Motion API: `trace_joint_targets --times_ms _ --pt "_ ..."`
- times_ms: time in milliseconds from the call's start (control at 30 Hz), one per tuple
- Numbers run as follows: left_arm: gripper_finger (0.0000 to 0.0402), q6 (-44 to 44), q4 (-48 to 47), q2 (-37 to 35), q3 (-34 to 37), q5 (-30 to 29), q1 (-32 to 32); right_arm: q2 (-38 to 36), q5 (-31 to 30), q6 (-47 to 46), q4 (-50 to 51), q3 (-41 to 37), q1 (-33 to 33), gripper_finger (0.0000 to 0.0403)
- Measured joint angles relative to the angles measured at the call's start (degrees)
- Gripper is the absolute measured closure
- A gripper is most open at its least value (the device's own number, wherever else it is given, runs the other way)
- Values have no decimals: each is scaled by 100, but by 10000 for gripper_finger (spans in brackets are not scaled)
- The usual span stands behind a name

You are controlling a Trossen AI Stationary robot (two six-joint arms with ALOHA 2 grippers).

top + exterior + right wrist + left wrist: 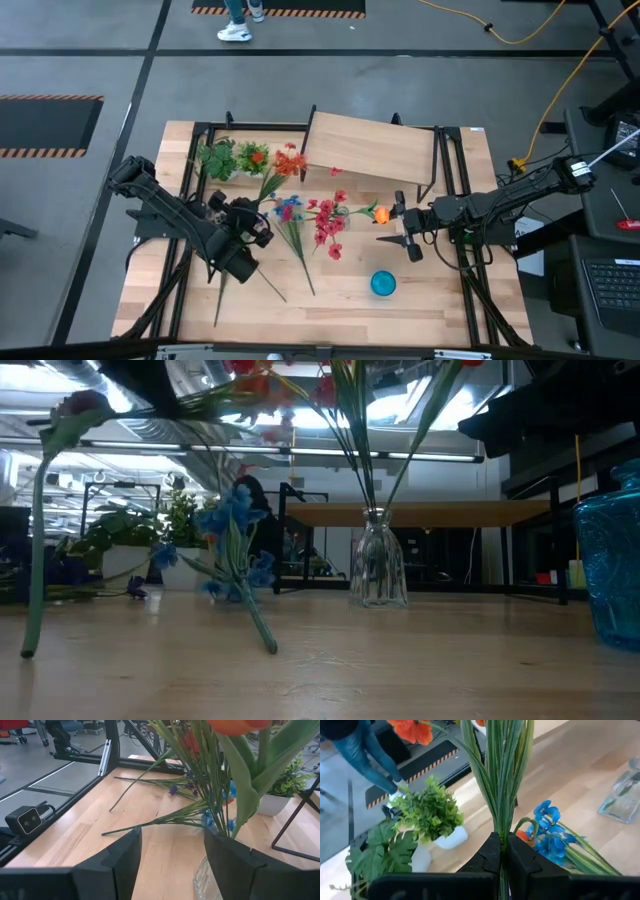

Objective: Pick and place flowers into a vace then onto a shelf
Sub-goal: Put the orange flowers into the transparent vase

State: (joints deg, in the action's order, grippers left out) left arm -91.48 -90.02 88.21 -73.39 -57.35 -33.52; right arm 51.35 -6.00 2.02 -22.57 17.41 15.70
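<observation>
The clear glass vase (378,568) at mid-table already holds several red and orange artificial flowers (327,222), while blue-blossomed stems (288,212) lie loose on the tabletop and the raised light-wood shelf (370,148) carries nothing. The left gripper (501,852) is clamped tight on a bunch of long green stems (501,775) topped with orange blossoms, lifted over the table's left half. The right gripper (172,855) hangs level beside the vase, jaws spread wide and empty.
</observation>
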Motion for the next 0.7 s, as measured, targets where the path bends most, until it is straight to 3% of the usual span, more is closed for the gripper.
trace_joint_targets --times_ms 700 --pt "397 1274 2 -48 -844 -795 0 0 0 4 7 0 2 185"
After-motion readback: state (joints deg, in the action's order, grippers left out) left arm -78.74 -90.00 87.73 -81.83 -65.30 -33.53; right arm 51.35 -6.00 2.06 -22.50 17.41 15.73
